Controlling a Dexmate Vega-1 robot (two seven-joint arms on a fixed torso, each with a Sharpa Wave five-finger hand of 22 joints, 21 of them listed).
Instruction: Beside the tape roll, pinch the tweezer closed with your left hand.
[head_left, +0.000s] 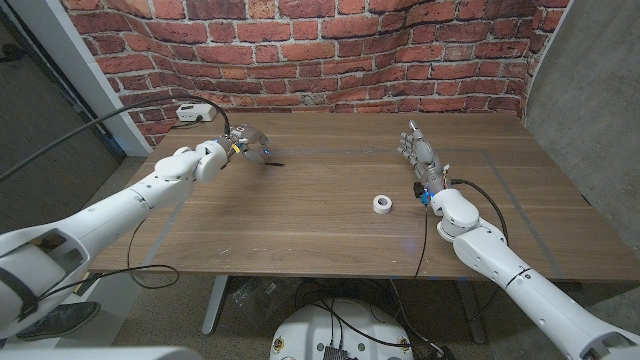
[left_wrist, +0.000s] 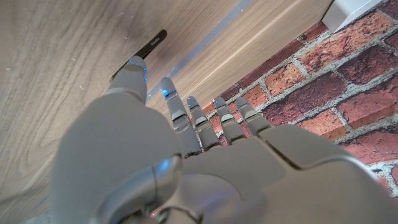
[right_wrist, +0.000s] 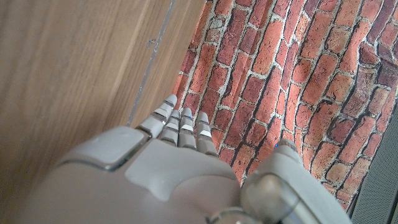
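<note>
Your left hand (head_left: 243, 146) is in the upper left of the head frame and reaches for the black tweezer (head_left: 272, 161), whose tip points right on the table (head_left: 300, 230). The tape roll (head_left: 382, 205) lies well apart, right of centre. Your right hand (head_left: 420, 155) stands upright with fingers apart, holding nothing.

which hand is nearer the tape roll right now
Right. The right hand stands just past the tape roll, toward the wall, while the left hand is far across the table, reaching for the tweezer.
</note>
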